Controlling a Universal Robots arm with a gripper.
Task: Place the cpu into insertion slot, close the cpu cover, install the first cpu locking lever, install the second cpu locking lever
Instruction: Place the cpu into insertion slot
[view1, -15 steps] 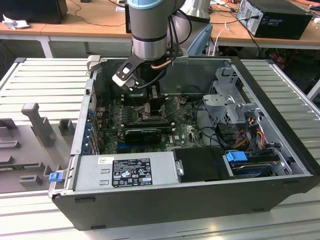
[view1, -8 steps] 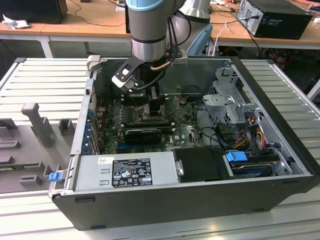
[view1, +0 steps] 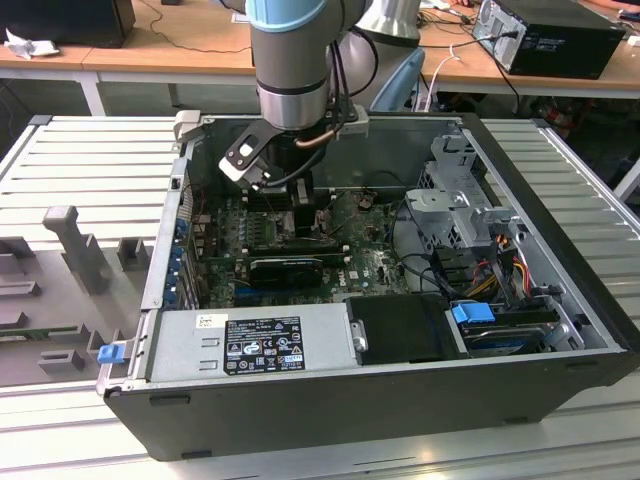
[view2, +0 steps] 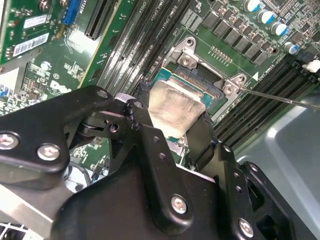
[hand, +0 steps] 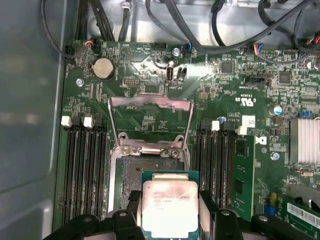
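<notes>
The claw (hand: 169, 212) pinches the cpu (hand: 169, 206) by two opposite edges, silver top facing up, with a black finger (view2: 146, 131) pressed to one side in the second wrist view. The chip sits over the near part of the insertion slot (hand: 129, 172) — the dark pin field beyond it is still bare, and whether the chip touches the slot I cannot tell. The cpu cover (hand: 150, 102) stands swung open past the slot's far edge. Black memory slots (hand: 82, 170) flank the socket. In the exterior view the arm (view1: 290, 60) reaches down into the open computer case (view1: 350, 410) — which lies on the ribbed desk (view1: 60, 160).
</notes>
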